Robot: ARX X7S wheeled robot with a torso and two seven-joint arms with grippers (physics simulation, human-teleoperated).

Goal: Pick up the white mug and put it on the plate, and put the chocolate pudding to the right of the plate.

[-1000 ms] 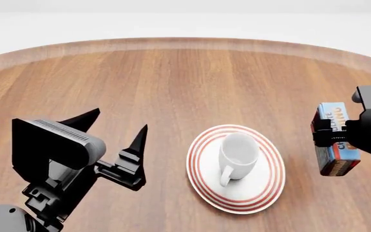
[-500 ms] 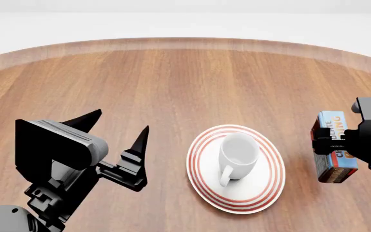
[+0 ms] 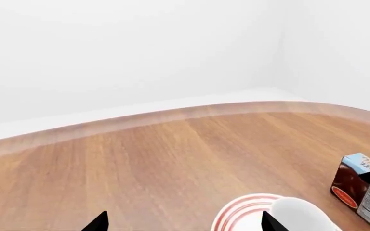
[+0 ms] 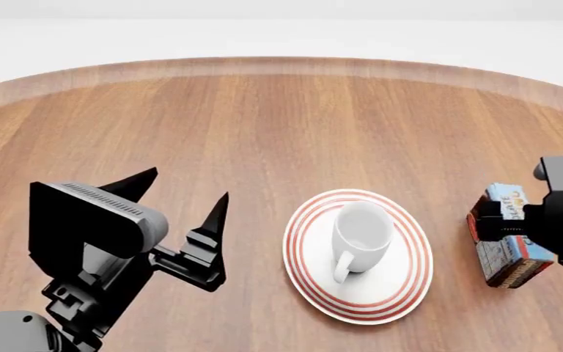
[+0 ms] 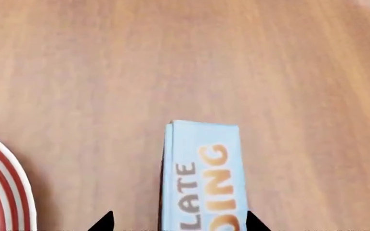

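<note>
Lowered since a second ago, the chocolate pudding (image 4: 504, 248), clamped in our right gripper (image 4: 516, 242), nears the table (image 4: 262, 125) right of the plate (image 4: 399, 290) bearing the white mug (image 4: 362, 233); our left gripper (image 4: 179, 213) idles agape.

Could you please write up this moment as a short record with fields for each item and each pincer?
white mug: upright on the plate, handle toward the robot
plate: on the wooden table, red-ringed
chocolate pudding: right of the plate, apart from it
right pincer: fingertips either side of the pudding; contact unclear
left pincer: open, empty, left of the plate
</note>
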